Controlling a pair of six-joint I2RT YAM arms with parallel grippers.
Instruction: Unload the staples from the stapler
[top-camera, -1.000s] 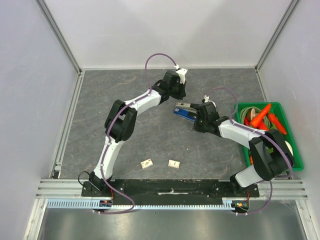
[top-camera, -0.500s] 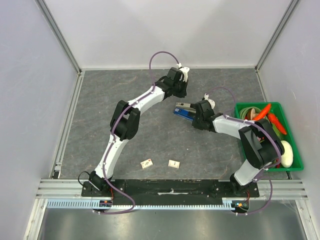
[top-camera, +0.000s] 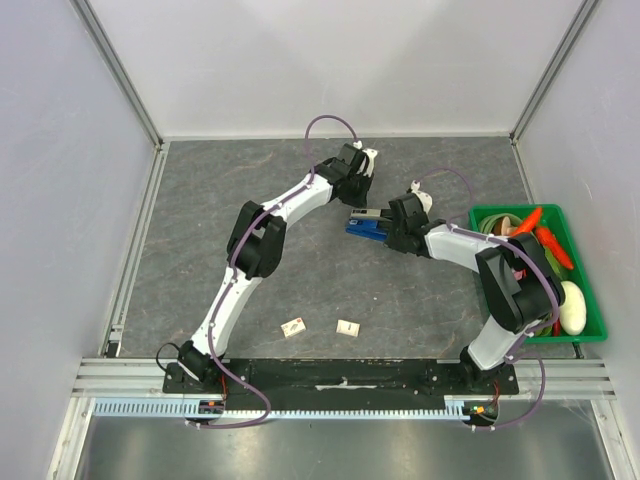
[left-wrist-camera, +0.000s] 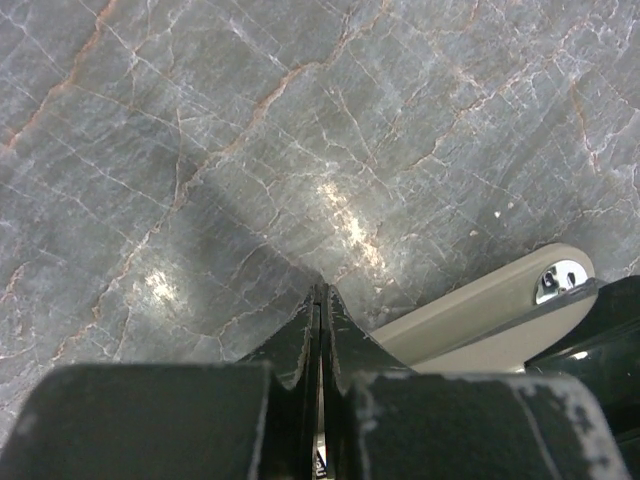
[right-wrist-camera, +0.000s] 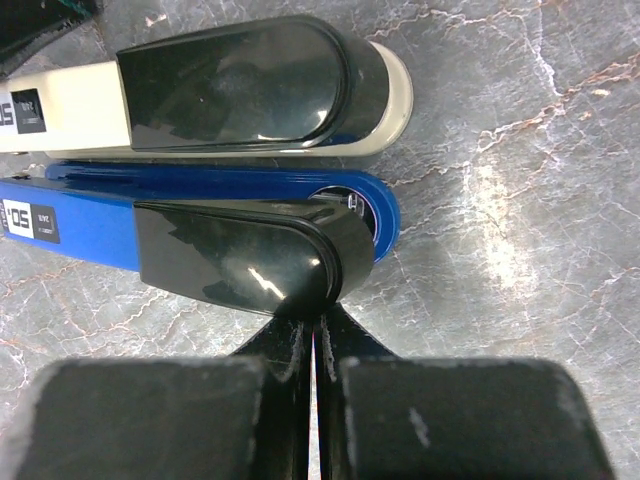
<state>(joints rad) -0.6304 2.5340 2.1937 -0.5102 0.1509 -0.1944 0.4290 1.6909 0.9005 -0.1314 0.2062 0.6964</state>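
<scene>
Two staplers lie on the grey table between the two grippers. In the right wrist view they are side by side: a cream one with a black cap, and a blue one (right-wrist-camera: 90, 220) with a black end (right-wrist-camera: 250, 260). My right gripper (right-wrist-camera: 318, 322) is shut, its tips touching that black end; it also shows in the top view (top-camera: 392, 229). My left gripper (left-wrist-camera: 320, 292) is shut and empty, just off the tip of the cream stapler (left-wrist-camera: 480, 320); in the top view the left gripper (top-camera: 358, 192) is just beyond the staplers.
A green bin (top-camera: 592, 300) with orange and white items stands at the right edge. Two small cards (top-camera: 293, 327) (top-camera: 347, 327) lie near the front. Walls enclose the table on three sides.
The right gripper has moved slightly back at the blue stapler's near end. The left gripper has come down toward the table. Both stay shut.
</scene>
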